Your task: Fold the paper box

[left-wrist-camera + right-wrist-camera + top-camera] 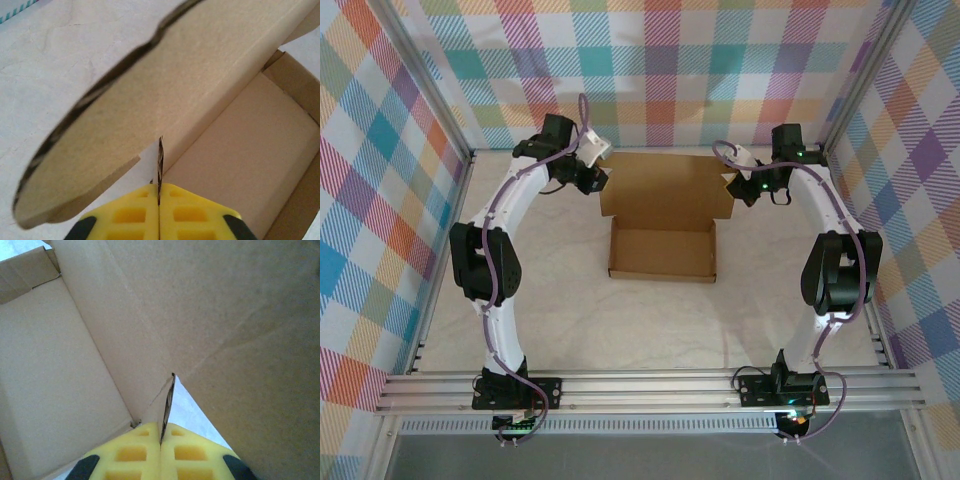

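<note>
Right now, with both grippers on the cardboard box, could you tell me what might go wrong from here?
1. The left gripper and right gripper each pinch a thin flap edge of the box at their very tips, so a pull could slip off or tear it.
2. Nothing holds the box down on the table; uneven moves by the two arms might twist the lid or drag the box.

The bench [650,335] has a white, slightly wrinkled surface. The paper box [663,252] sits on it, toward the back, with its lid open.
</note>
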